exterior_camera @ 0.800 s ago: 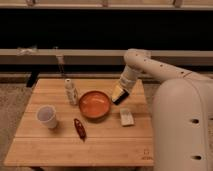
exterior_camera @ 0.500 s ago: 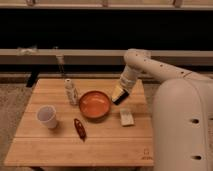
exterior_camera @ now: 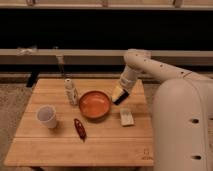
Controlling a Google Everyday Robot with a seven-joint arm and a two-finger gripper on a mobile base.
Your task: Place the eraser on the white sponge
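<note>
Jaws wide apart on gripper (exterior_camera: 119,95), above table (exterior_camera: 100,145) toward its right edge. Black eraser (exterior_camera: 122,98) at their tips, gripped or not unclear. White sponge (exterior_camera: 126,117) just nearer front edge; orange bowl (exterior_camera: 95,105) alongside.

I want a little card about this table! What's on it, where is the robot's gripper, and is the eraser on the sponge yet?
table: wooden
white cup: front left, upright
small white bottle: behind the cup, left of the bowl
orange bowl: middle
dark red object: lying in front of the bowl
white sponge: right of the bowl, flat, nothing black on it
gripper: beside the bowl's right rim, behind the sponge, fingers open
eraser: probably the dark bit at the gripper's tip; touching or not, cannot tell
eraser on sponge: not yet
</note>
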